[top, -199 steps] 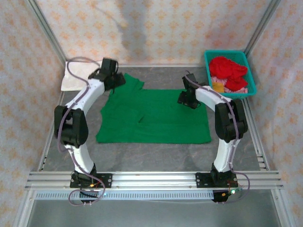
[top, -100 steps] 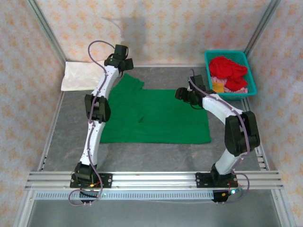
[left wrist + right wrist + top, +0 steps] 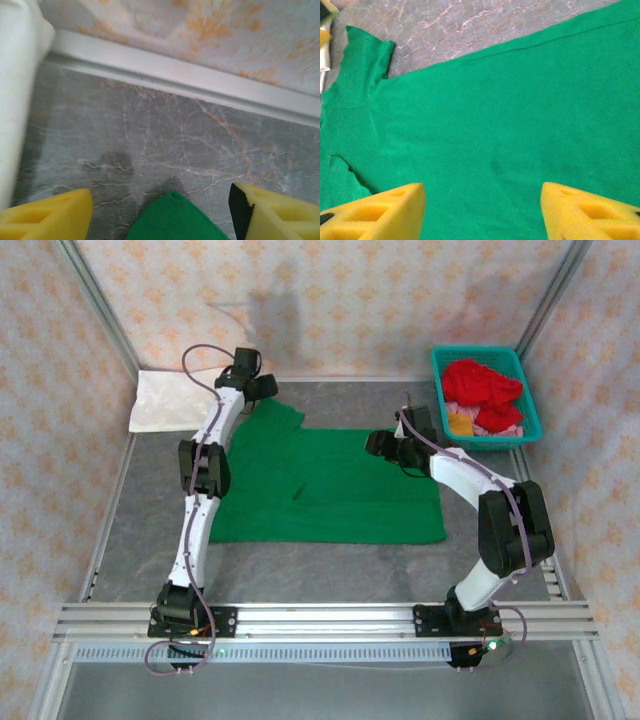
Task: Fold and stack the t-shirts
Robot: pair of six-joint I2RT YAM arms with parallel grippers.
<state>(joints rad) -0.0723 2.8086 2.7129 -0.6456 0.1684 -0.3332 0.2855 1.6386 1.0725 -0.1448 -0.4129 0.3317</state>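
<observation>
Tabletop (image 3: 330, 570) grey-veined, walls (image 3: 350, 300) floral; green t-shirt (image 3: 340, 490) flat; left gripper (image 3: 160, 210), right gripper (image 3: 482, 200) released, empty

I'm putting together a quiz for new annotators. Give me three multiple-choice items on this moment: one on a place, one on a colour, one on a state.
1. Where on the table does the teal basket stand?
A) far right corner
B) near left corner
C) centre

2. What colour is the t-shirt spread flat?
A) red
B) white
C) green

3. How is the right gripper?
A) shut on the t-shirt
B) open above the t-shirt
C) shut on the basket

Answers:
1 A, the basket sits by the frame at the far right.
2 C, green cloth covers the table's middle.
3 B, its fingers stand apart and the cloth lies flat below them.
</observation>
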